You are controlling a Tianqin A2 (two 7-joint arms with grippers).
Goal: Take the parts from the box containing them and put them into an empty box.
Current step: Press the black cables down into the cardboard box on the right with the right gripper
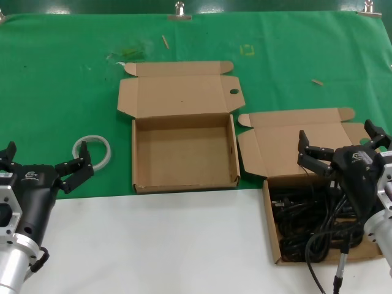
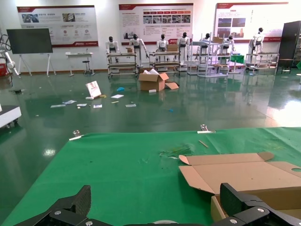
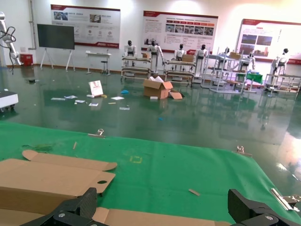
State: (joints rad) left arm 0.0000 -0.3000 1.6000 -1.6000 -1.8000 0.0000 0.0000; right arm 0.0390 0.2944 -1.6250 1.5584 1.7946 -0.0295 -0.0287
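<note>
Partly arm-hidden parts [image 1: 306, 220], right box [image 1: 270, 226]

Left claw [image 1: 43, 160] and right claw [image 1: 340, 146] both spread wide.

Bright, even light falls from overhead, and shadows are soft. Between the two grippers, the shallow brown cardboard box with the straight lid [image 1: 184, 184] shows only thin shade along its inner walls. Under the right gripper [image 1: 340, 142], the thin black looped cords [image 1: 306, 214] merge into one dark mass with little detail. The white tabletop [image 1: 171, 245] beside the left gripper [image 1: 43, 160] is bright without glare. Far beyond both grippers, the glossy green hall floor [image 2: 141, 117] mirrors the pale wall panels and carries a small spot of lamp glare.
</note>
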